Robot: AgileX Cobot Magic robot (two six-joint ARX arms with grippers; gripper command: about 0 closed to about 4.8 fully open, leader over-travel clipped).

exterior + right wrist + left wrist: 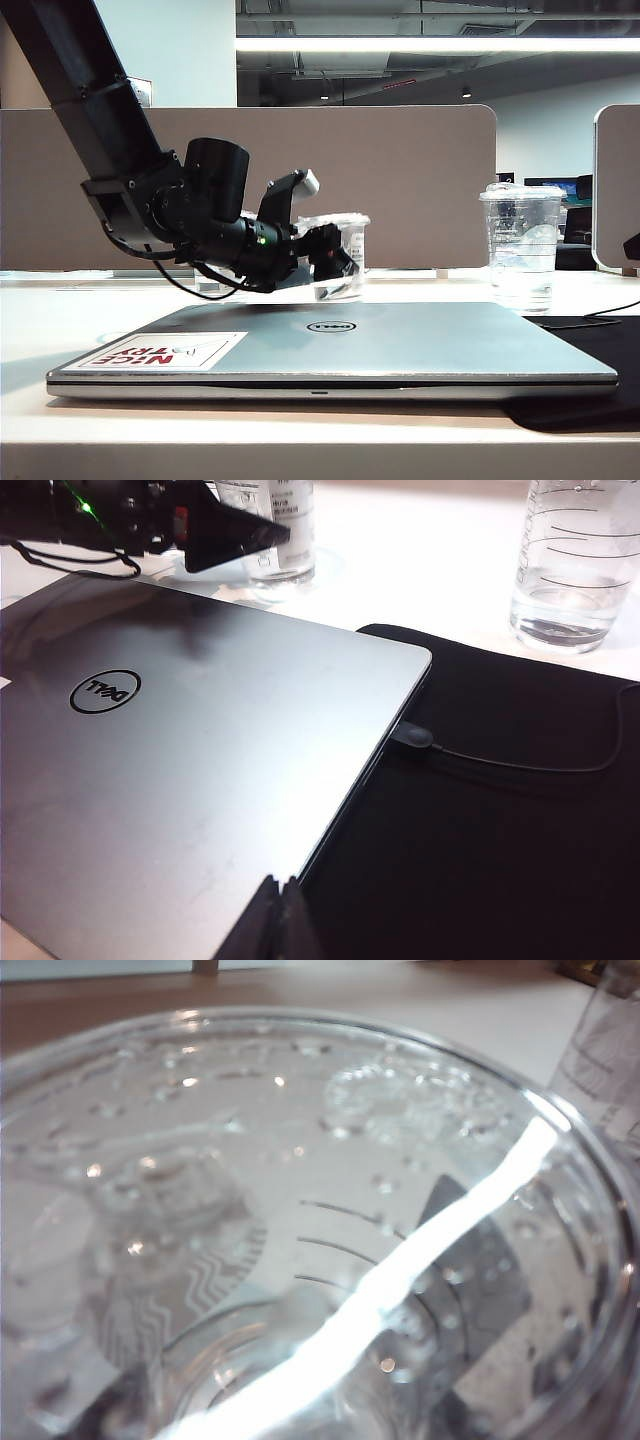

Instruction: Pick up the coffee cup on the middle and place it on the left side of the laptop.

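We saw the left gripper clasping the short clear plastic coffee cup, tilted, beyond the thin silver-grey laptop. The right gripper's dark fingertips met, clenched on nothing, off to the right of that laptop.

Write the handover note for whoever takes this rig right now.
Left end effector: behind the laptop, around the coffee cup, which tilts in its grip and fills the left wrist view.
Right end effector: shut, empty, low, off to the laptop's right.
Taller clear cup stands right of the laptop, beyond the black mat.
Done: cup reached and gripped.
Left: carry it to the laptop's left side, set it down, release.
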